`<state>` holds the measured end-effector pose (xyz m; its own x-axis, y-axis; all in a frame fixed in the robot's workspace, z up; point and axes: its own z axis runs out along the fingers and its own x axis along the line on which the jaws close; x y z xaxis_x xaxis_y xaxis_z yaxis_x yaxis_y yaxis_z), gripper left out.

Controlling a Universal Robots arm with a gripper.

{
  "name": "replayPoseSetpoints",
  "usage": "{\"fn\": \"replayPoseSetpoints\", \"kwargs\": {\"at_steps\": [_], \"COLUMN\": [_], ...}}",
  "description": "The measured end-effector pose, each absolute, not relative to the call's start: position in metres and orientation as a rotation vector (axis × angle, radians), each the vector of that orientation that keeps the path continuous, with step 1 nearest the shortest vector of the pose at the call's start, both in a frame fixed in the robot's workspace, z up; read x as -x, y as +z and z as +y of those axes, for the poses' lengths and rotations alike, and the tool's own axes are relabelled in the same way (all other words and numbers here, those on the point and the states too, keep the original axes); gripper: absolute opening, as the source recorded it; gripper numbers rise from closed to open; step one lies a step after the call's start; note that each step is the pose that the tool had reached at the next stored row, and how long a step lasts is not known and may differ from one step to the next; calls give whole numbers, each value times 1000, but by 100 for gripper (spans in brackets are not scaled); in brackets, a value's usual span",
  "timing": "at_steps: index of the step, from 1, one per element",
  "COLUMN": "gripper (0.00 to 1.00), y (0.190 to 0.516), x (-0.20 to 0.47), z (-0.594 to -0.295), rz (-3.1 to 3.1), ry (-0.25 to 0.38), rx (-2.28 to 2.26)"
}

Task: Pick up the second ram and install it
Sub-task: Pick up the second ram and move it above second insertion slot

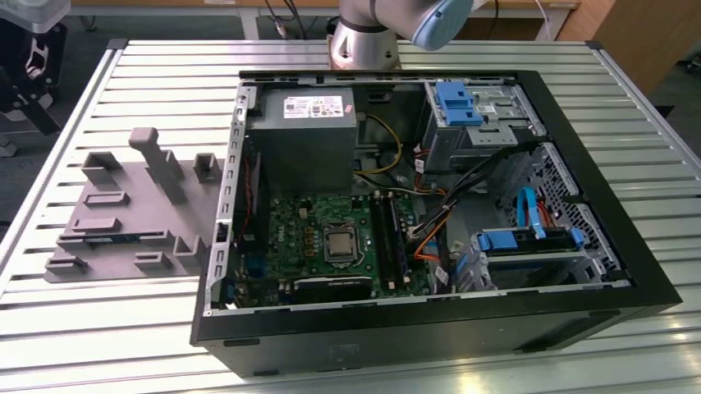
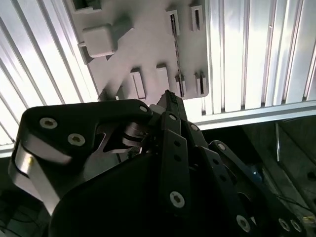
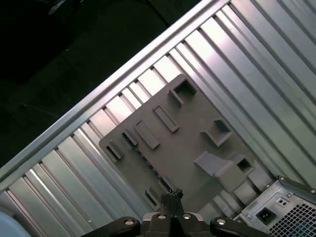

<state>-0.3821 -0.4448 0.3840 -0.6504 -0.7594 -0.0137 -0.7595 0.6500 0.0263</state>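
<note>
second ram: one, on grey fixture

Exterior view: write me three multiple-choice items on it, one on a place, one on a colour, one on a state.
1. The grey fixture plate lies: A on the table, at the exterior view's left of the case; B inside the case; C on a chair.
2. The drive brackets are: A red; B blue; C yellow.
3. The case is: A shut; B open; C wrapped.
A: it rests on the slats beside the case. B: blue plastic shows. B: the motherboard lies bare.
</note>
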Motion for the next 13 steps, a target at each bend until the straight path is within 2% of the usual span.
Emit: {"fn": "replayPoseSetpoints", "kwargs": {"at_steps": [13], "gripper": [11], "y": [382], "x": [382], "z": [-445], "rz": [2728], "ry": [47], "rx": [1559]}}
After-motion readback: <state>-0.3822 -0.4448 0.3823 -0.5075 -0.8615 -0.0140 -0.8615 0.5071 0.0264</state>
